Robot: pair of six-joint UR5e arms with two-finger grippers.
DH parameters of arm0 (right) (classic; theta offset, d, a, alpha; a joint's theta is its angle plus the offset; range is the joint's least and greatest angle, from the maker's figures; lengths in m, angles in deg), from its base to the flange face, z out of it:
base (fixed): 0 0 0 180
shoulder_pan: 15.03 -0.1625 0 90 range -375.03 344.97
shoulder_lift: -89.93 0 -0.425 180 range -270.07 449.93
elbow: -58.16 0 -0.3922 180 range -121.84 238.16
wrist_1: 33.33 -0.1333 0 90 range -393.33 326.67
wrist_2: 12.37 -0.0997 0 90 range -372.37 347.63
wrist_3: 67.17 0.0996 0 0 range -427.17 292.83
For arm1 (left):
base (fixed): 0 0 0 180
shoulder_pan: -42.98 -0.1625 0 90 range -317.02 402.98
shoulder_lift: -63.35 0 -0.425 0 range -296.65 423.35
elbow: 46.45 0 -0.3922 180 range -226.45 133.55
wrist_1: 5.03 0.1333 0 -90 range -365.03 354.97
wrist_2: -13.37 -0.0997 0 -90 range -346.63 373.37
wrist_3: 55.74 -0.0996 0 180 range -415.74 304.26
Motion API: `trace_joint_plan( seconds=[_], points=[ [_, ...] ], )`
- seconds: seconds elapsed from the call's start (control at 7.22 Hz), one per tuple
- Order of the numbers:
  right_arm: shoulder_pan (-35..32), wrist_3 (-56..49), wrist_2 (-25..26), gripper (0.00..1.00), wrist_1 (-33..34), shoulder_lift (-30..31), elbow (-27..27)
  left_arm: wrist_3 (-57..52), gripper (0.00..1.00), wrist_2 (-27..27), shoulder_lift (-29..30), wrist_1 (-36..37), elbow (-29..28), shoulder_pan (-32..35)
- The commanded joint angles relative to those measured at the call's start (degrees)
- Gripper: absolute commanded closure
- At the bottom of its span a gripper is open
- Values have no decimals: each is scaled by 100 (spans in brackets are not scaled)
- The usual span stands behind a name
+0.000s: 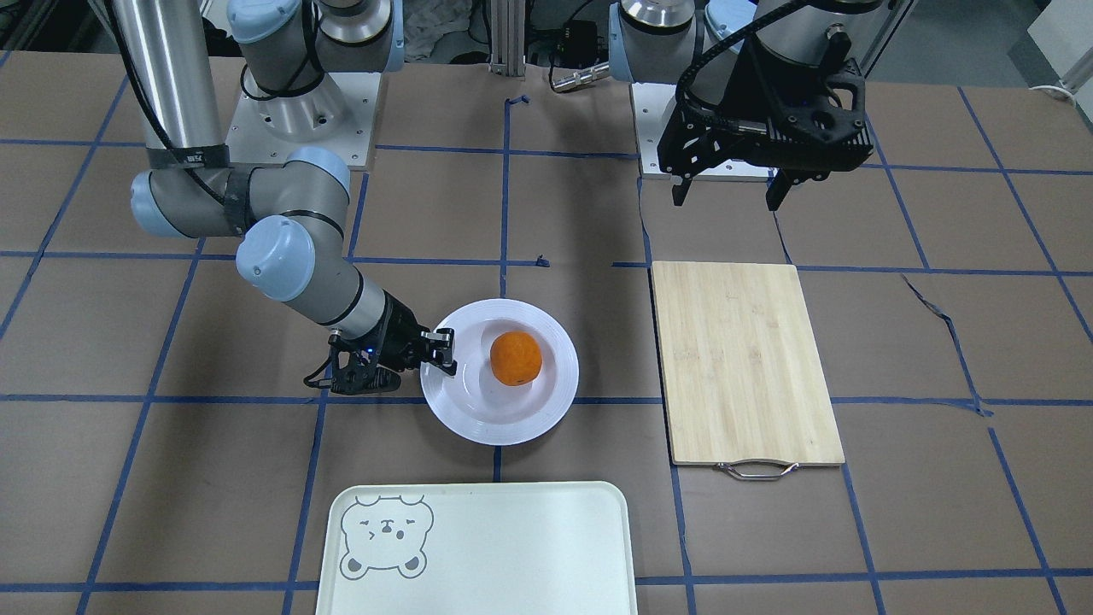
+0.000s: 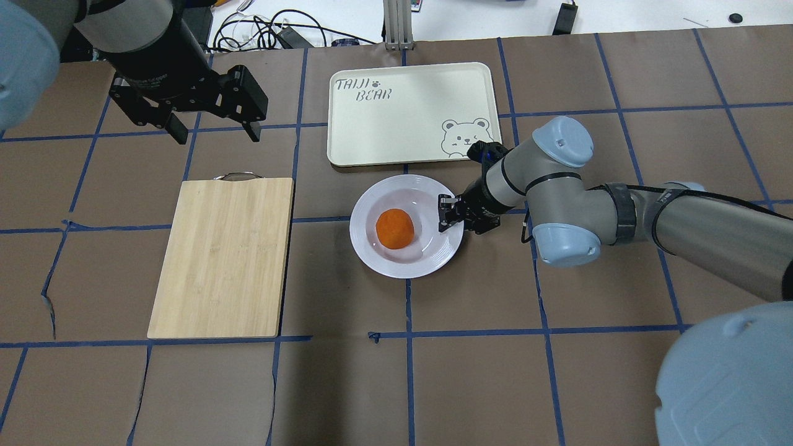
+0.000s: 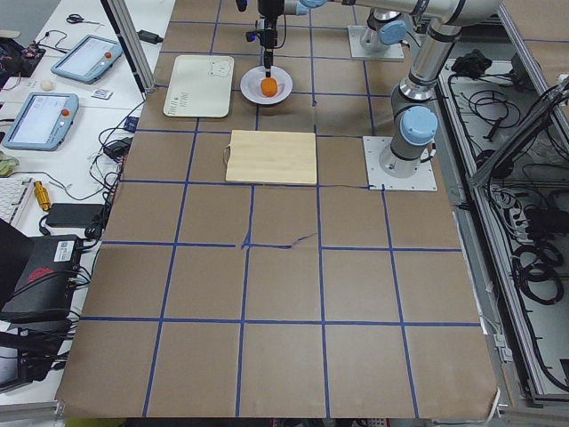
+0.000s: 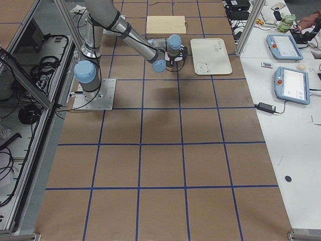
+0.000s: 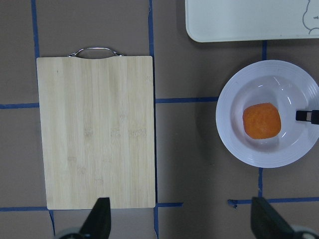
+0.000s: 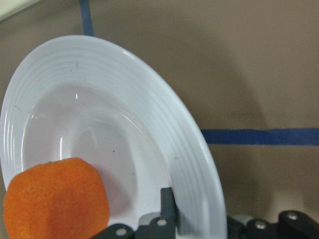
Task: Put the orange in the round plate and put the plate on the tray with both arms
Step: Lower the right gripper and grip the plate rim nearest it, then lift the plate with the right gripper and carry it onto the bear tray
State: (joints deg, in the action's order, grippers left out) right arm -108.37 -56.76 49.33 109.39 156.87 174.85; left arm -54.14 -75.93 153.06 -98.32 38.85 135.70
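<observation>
The orange (image 1: 516,358) (image 2: 395,228) (image 5: 261,120) (image 6: 55,199) lies in the sunken centre of the round plate (image 1: 546,410) (image 2: 372,254) (image 5: 234,139) (image 6: 124,74), which rests on the table. My right gripper (image 1: 441,351) (image 2: 447,214) is low at the plate's rim on the robot's right side. One finger (image 6: 167,203) lies over the rim and the other is under it, so it is still closing on the rim. My left gripper (image 1: 730,195) (image 2: 217,137) (image 5: 182,219) hangs open and empty high above the table. The tray (image 1: 512,555) (image 2: 403,118) (image 5: 239,20) lies just beyond the plate.
A wooden cutting board (image 1: 743,359) (image 2: 223,254) (image 5: 97,129) with a metal handle lies on the robot's left of the plate, below the left gripper. Brown table covering with blue tape lines surrounds everything. The tray's bear face (image 2: 466,135) is at the corner nearest the right arm.
</observation>
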Motion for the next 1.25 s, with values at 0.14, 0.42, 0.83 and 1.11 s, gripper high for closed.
trace_joint_plan(
  seconds=[0.14,0.42,0.83,1.11],
  points=[
    [9,93,9,100,-33,47,-128,-1,0,1,-15,4,39,-9],
    [18,424,9,100,-94,108,-496,-1,0,-8,-15,4,39,-9],
    [88,524,-26,100,-305,108,-700,-19,0,-8,-15,4,39,-26],
    [175,585,-412,100,-410,222,-700,-36,0,1,-15,12,39,-44]
  ],
)
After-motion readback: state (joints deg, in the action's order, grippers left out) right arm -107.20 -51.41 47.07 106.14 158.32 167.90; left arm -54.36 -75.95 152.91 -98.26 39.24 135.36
